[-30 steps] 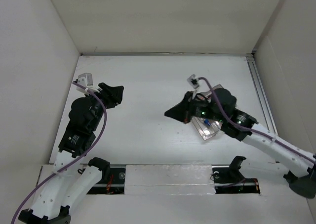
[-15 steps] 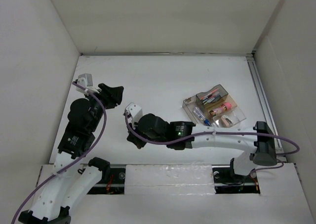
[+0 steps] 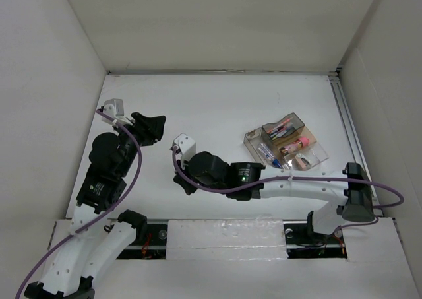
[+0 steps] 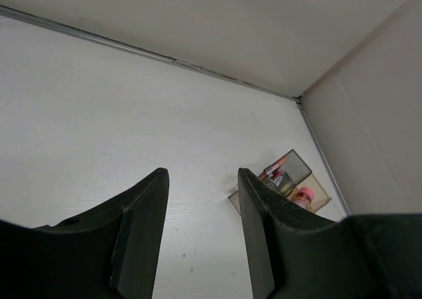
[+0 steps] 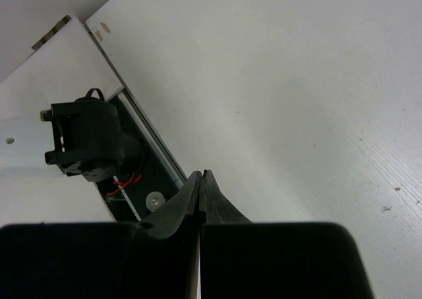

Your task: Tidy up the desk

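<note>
Top external shows the desk (image 3: 217, 107) white and matte; left pincer (image 4: 201, 173) gapes empty, right pincer (image 5: 201, 175) closed, empty.

Bright, diffuse light is noted from overhead. The desk (image 3: 217, 107) is rendered near-white, with only soft, faint shadows. In the wrist views, the near fingers (image 4: 142, 239) are recorded dark and slightly blurred.

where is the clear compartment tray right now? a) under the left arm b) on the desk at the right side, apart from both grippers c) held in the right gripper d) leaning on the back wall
B: the clear tray rests on the desk at its right side, with the shut right gripper near the middle and the left gripper far left.
</note>
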`<state>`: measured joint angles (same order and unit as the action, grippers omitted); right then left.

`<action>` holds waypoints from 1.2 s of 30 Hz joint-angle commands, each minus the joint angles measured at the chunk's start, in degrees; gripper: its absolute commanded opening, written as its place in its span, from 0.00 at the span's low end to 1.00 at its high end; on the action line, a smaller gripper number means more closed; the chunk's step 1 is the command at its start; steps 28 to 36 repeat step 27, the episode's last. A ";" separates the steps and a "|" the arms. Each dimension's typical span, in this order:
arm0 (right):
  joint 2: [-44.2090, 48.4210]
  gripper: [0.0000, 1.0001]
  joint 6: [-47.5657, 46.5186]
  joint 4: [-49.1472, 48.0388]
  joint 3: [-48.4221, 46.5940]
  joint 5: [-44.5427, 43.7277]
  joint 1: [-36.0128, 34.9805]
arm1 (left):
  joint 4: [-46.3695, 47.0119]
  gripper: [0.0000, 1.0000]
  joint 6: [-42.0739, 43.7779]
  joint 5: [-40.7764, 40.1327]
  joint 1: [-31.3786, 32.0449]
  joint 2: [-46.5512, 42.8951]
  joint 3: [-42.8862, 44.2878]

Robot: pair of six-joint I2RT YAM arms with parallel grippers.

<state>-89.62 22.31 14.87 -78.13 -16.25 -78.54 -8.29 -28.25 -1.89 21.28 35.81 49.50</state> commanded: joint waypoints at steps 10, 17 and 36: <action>-1.60 0.00 1.07 -2.31 -0.01 -0.63 -0.03 | 3.81 0.41 1.27 1.54 -0.18 -0.57 -0.54; -2.92 0.00 1.51 -2.04 -0.18 -0.10 -0.03 | 3.81 0.41 1.27 1.54 -0.18 -0.39 -0.37; -2.92 0.00 1.25 -2.48 -0.09 -1.33 -0.03 | 4.52 0.41 2.32 4.35 -0.18 -0.22 -1.16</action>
